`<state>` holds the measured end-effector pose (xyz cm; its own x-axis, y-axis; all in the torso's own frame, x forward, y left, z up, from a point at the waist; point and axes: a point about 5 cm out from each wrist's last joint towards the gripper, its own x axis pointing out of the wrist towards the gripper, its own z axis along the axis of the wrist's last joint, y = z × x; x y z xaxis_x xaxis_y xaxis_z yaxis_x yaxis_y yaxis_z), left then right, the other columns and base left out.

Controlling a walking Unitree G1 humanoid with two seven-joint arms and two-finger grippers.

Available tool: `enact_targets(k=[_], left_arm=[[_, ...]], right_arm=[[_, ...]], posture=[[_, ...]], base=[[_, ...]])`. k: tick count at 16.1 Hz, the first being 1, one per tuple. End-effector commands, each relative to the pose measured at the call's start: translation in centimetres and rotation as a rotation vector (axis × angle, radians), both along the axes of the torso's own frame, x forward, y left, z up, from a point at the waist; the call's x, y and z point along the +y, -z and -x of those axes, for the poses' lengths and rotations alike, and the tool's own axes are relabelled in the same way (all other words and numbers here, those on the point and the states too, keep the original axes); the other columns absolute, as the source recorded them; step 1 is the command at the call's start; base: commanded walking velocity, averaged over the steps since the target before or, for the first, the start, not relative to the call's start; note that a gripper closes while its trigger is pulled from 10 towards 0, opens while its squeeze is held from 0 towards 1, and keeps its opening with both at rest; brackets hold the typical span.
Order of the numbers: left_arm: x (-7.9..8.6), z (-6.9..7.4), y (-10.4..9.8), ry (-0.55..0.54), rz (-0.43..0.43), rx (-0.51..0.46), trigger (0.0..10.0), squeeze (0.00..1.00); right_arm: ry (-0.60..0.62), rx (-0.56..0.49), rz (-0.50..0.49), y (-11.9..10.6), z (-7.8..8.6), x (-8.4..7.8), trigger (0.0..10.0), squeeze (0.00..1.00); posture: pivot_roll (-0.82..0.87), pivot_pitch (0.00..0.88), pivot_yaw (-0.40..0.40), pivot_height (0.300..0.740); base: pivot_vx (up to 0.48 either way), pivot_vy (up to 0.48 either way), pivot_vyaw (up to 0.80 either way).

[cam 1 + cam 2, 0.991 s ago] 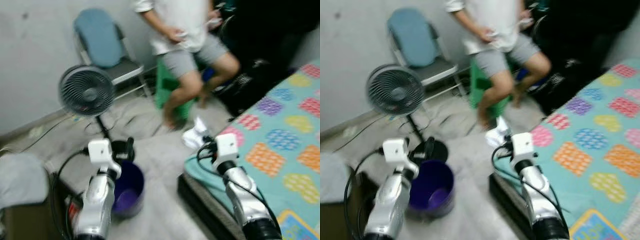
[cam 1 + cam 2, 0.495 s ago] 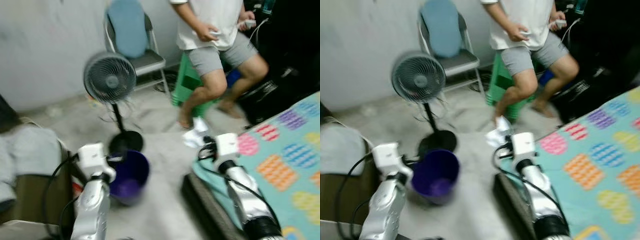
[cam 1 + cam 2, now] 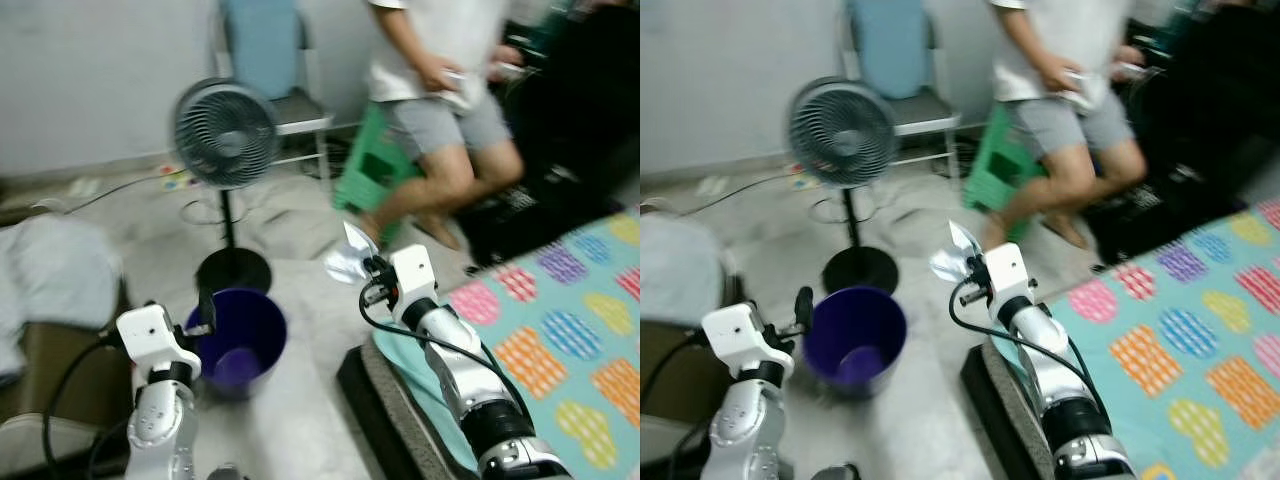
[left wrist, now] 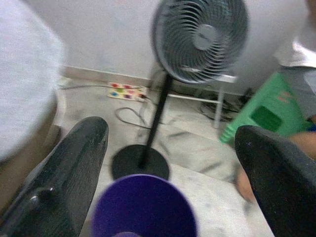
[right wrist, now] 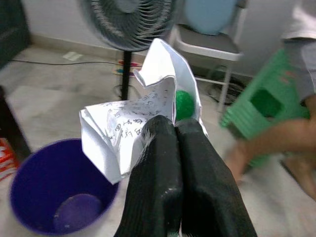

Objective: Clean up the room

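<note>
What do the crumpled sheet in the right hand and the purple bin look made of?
The crumpled sheet, pinched in the right hand: thin white paper, going by its sharp creases and printed text. The purple bin: probably moulded plastic, with smooth, uniformly coloured, slightly glossy walls.

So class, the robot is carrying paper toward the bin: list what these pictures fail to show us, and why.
- Print on the paper: right wrist view, blurred and too small to read.
- Green thing behind the paper: mostly hidden by it.
- Person's upper body: cut off by the top edge.
- Thing in the person's hand: motion blur.
- Left gripper: fingers wide apart, blurred at the edges.
</note>
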<state>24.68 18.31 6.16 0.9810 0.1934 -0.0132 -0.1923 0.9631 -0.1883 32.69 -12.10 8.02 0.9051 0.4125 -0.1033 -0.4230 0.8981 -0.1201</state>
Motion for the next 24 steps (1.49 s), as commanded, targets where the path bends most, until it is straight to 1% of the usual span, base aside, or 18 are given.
enact_targets(k=[1,2,4,6,7,8,9,10,11,13,15,16,17,21,24], left_arm=[[0.0,0.4,0.2,0.008,-0.01,0.019,10.0,0.0],[-0.1,0.3,0.0,0.018,-0.013,0.019,10.0,0.0],[-0.7,-0.4,-0.8,0.066,-0.016,-0.003,10.0,0.0],[-0.8,-0.8,-1.4,0.069,-0.005,-0.017,10.0,0.0],[-0.9,-1.4,-2.2,0.082,-0.035,-0.043,10.0,0.0],[-0.6,-1.8,-2.8,0.079,-0.06,-0.061,10.0,0.0],[0.1,-1.9,-3.4,0.07,-0.054,-0.064,10.0,0.0],[0.3,-1.8,-3.5,0.078,-0.067,-0.062,10.0,0.0],[0.7,-1.6,-3.4,0.086,-0.082,-0.054,10.0,0.0],[1.1,-1.2,-3.1,0.086,-0.085,-0.038,10.0,0.0],[0.0,-1.0,-3.0,0.142,-0.036,-0.04,10.0,0.0],[-0.6,-1.0,-3.1,0.174,-0.022,-0.049,10.0,0.0],[-1.0,-1.0,-3.1,0.192,-0.017,-0.049,10.0,0.0],[-1.1,-1.2,-3.4,0.219,-0.01,-0.056,10.0,0.0],[-1.1,-1.2,-3.5,0.231,-0.007,-0.052,10.0,0.0]], right_arm=[[-0.008,-0.028,0.008,-0.2,0.4,-0.1,10.0,0.0],[-0.004,-0.034,0.014,-0.1,0.6,-0.3,10.0,0.0],[0.044,-0.021,0.02,0.4,0.9,-1.4,10.0,0.0],[0.049,-0.024,0.014,0.2,1.0,-1.5,10.0,0.0],[0.032,-0.031,0.016,0.0,1.1,-1.4,10.0,0.0],[0.031,-0.031,0.019,0.1,1.1,-1.4,10.0,0.0],[0.057,-0.026,0.006,0.2,1.2,-1.4,10.0,0.0],[0.065,-0.024,-0.002,0.3,1.3,-1.3,10.0,0.0],[0.074,-0.021,-0.01,0.4,1.4,-1.3,10.0,0.0],[0.087,-0.018,-0.014,0.4,1.5,-1.5,10.0,0.0],[0.094,-0.014,-0.016,0.2,1.6,-2.0,10.0,0.0],[0.097,-0.015,-0.016,0.1,1.6,-2.2,10.0,0.0],[0.1,-0.015,-0.016,0.1,1.7,-2.2,10.0,0.0],[0.105,-0.011,-0.019,0.0,2.1,-2.2,10.0,0.0],[0.102,-0.013,-0.011,-0.1,2.1,-2.1,10.0,0.0]], posture=[[0.11,0.087,-0.071,0.74],[0.11,0.095,-0.063,0.74],[0.09,0.099,-0.052,0.74],[0.07,0.106,-0.049,0.74],[0.08,0.118,-0.033,0.74],[0.09,0.124,-0.025,0.74],[0.09,0.136,-0.015,0.74],[0.1,0.145,-0.011,0.74],[0.1,0.154,-0.009,0.74],[0.1,0.164,-0.005,0.74],[0.08,0.175,-0.005,0.74],[0.07,0.181,-0.004,0.74],[0.07,0.181,-0.004,0.74],[0.07,0.195,0.004,0.74],[0.07,0.2,0.009,0.74]], base=[[0.0,0.0,0.8],[0.0,0.0,0.8],[0.0,0.0,0.8],[0.0,0.0,0.8],[0.0,0.0,0.8],[0.0,0.0,0.8],[0.0,0.0,0.8],[0.0,0.0,0.8],[0.0,0.0,-0.8],[0.0,0.0,0.0],[0.0,0.0,0.0],[0.0,0.0,0.0],[0.0,0.0,0.0],[0.0,0.0,0.0],[0.261,0.0,0.0]])
